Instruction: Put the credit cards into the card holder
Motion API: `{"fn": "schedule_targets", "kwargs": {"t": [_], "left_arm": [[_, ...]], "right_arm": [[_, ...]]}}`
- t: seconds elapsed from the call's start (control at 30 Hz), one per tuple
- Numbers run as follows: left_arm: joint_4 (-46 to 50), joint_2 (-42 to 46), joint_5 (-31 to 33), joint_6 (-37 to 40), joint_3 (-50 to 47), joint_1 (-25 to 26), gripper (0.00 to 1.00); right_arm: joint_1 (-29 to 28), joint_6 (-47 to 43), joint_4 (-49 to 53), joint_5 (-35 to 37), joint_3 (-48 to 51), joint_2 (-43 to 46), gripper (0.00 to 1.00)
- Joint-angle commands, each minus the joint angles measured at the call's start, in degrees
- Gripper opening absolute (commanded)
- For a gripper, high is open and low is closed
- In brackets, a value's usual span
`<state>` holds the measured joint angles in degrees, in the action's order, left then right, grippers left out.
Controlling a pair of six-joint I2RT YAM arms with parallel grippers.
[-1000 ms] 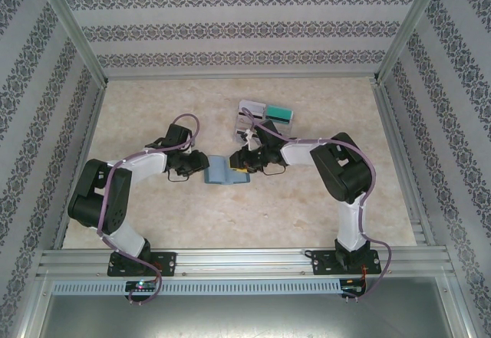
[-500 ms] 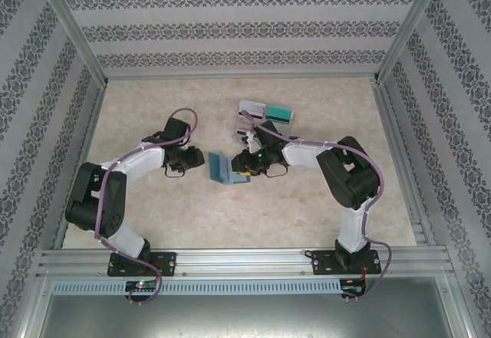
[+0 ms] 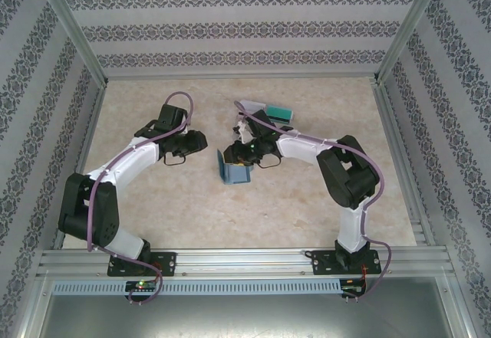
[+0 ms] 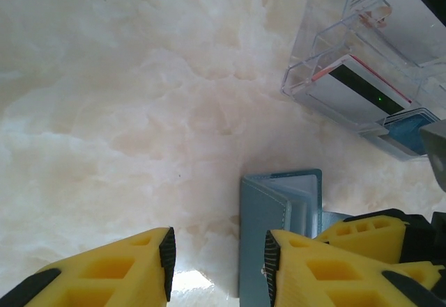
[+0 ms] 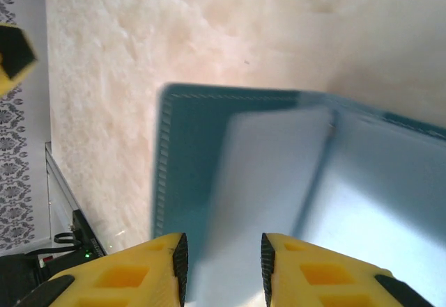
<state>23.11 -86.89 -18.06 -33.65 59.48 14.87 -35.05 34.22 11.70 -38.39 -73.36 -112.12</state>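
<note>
Marble-look tabletop (image 3: 192,215). Slate-blue soft folding card holder (image 3: 235,172) stands half-open at centre, 1 leaf running into my right gripper (image 5: 223,248); pinched or not, cannot tell. My left gripper (image 4: 217,241), released, sits just left. White-grey striped credit cards (image 4: 359,91) beyond.

We are looking at a robot test cell in a lab, not a lived-in room. Bare aluminium posts (image 3: 73,27) frame a box whose three walls (image 3: 230,27) are flat panels papered in striped damask, and the table (image 3: 192,215) wears a marble-look sheet. Across the bottom of the frame an aluminium rail (image 3: 245,261) carries the left arm (image 3: 126,162) and right arm (image 3: 345,173), trailing purple cables (image 3: 96,208).
</note>
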Motion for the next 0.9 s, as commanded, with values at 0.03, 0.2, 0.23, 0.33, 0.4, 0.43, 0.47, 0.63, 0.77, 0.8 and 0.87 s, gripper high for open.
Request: {"fn": "schedule_targets", "kwargs": {"t": [0.03,0.2,0.23,0.33,0.4,0.43,0.47,0.63,0.77,0.8,0.87], "left_arm": [[-1.6,0.1,-0.7,-1.2,-1.4,-0.7,0.40],[-1.3,1.3,-0.3,-1.0,-2.0,-1.2,0.40],[-1.3,1.5,-0.4,-1.1,-2.2,-1.3,0.40],[-2.0,2.2,-0.7,-1.3,-3.1,-1.4,0.40],[-2.4,2.4,-0.6,-1.5,-3.8,-1.6,0.40],[-2.7,2.4,-0.6,-1.6,-4.2,-1.6,0.40],[-2.9,2.3,-0.9,-1.7,-4.5,-1.7,0.40],[-6.6,1.0,-3.2,-3.4,-6.7,-1.8,0.40],[-9.7,-0.8,-5.2,-4.7,-8.3,-1.8,0.40],[-10.0,-1.1,-5.4,-4.8,-8.4,-1.8,0.40],[-10.5,-1.3,-5.7,-5.0,-8.5,-1.8,0.39]], "right_arm": [[-1.7,-1.1,2.6,-0.7,-3.9,-3.5,0.36],[-2.8,-0.5,2.0,-1.7,-4.9,-6.7,0.36],[-2.9,-0.3,1.8,-1.8,-5.0,-7.2,0.36],[-3.3,-0.1,1.6,-2.1,-5.9,-9.0,0.36],[-3.3,0.3,0.8,-2.6,-6.1,-10.0,0.36],[-3.3,0.5,0.2,-2.7,-5.9,-10.2,0.36],[-3.2,0.5,-0.2,-2.7,-5.6,-10.4,0.37],[-2.0,2.3,-5.2,-5.2,-2.4,-10.4,0.39],[-0.1,5.1,-11.8,-8.6,0.9,-10.9,0.39],[0.3,5.7,-13.2,-9.2,1.6,-11.2,0.39],[0.7,5.6,-13.7,-9.6,2.6,-11.4,0.40]]}}
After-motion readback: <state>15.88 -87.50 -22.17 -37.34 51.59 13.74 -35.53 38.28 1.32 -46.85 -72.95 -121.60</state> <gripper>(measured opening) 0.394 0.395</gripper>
